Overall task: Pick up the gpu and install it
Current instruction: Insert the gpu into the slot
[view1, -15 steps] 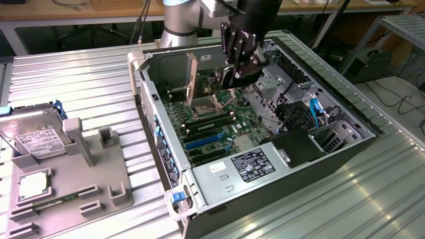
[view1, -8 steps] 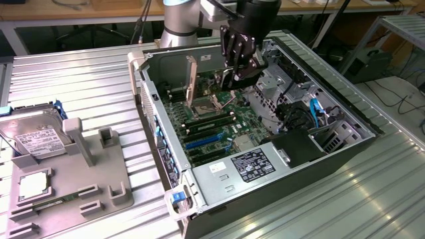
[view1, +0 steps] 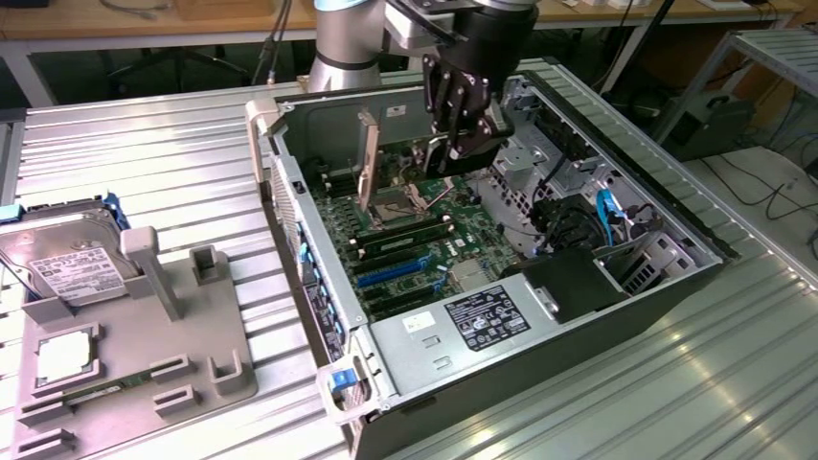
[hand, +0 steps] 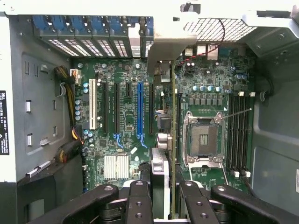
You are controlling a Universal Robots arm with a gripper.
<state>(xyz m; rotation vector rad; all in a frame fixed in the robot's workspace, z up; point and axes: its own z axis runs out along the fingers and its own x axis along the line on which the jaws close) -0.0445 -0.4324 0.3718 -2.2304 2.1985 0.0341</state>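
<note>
We see the gpu (hand: pixel 173 135), a thin green circuit card with a narrow silver metal bracket at one end, standing on edge inside the open black and grey metal computer case (view1: pixel 665 225). Its bracket end points toward the case's slotted rear wall. The black two-fingered gripper (hand: pixel 163 198) is closed part-way, its fingers pressed on either face of the card. The green motherboard (view1: pixel 422 230) lines the case floor below the card. Outside the case we find a silver hard drive with a white label (view1: pixel 64 266).
</note>
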